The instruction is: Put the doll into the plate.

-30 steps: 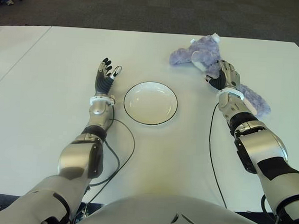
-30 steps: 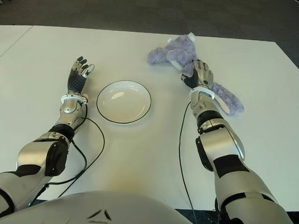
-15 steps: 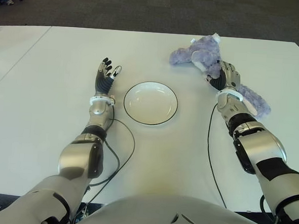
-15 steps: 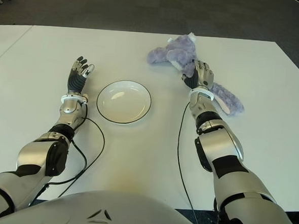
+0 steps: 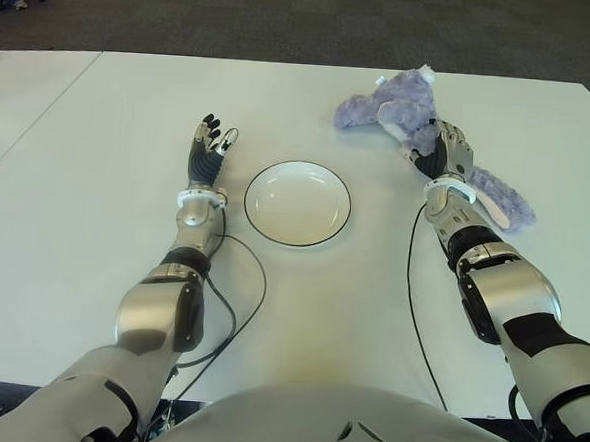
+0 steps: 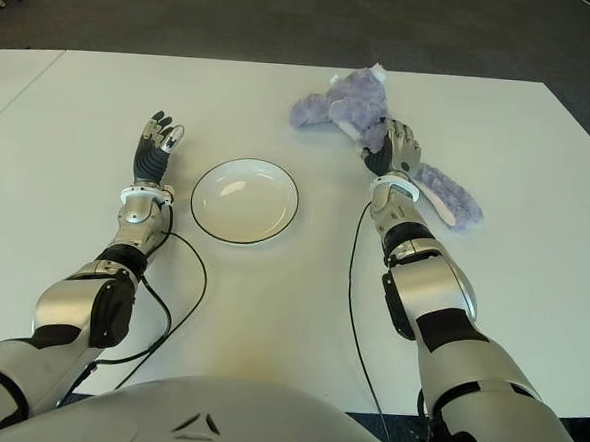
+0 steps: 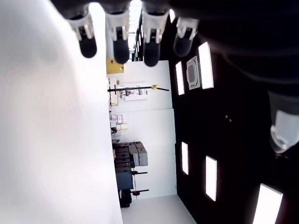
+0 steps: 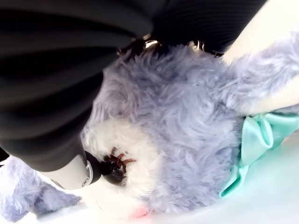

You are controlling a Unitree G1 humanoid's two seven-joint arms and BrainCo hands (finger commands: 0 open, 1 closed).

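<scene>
Purple plush doll (image 5: 402,112): on the white table (image 5: 94,229), at 2 o'clock from the plate (image 5: 297,203), well apart from it.
Right hand (image 5: 446,153): fingers curled onto the doll's head, pressed into the fur.
Left hand (image 5: 207,153): at 10 o'clock from the plate, fingers spread, holding nothing.
Plate: white, dark-rimmed, bare.
</scene>
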